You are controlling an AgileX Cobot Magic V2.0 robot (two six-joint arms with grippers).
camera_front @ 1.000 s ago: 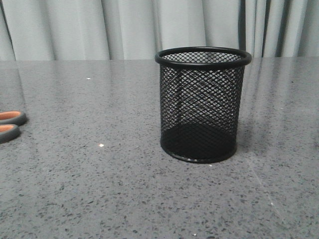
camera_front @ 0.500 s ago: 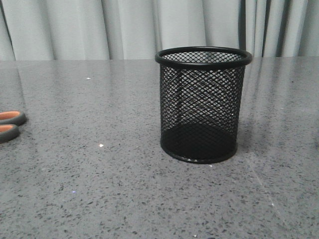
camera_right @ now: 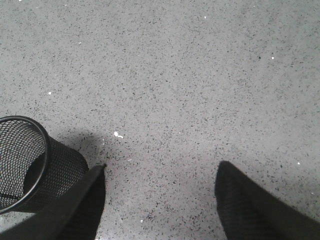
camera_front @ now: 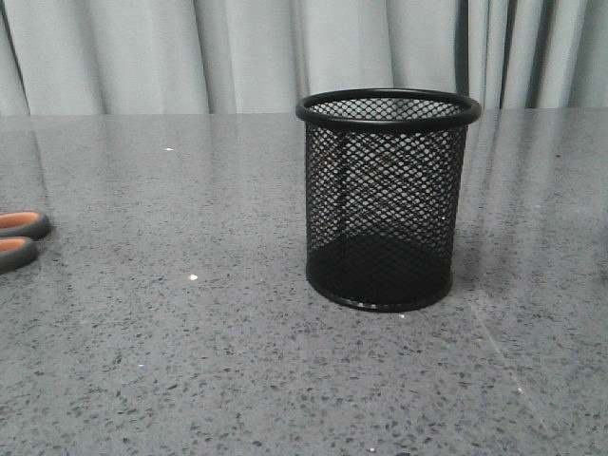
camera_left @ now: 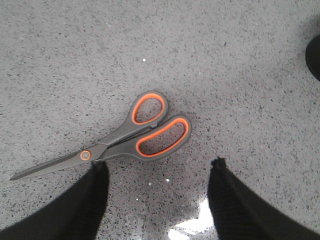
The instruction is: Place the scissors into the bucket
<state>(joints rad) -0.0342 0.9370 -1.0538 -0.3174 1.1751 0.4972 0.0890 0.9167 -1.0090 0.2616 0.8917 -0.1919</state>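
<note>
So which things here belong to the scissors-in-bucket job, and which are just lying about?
Part of the job:
- scissors, flat on the table, blades closed
- bucket, upright, nothing in it
- left end effector, open above the scissors

Not part of it:
- right end effector, open beside the bucket
- table
- curtain

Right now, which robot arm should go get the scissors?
The left arm, probably. Its open end effector hangs right over the scissors, lying flat on the table. The right end effector is over by the bucket, with no scissors in its view.
</note>
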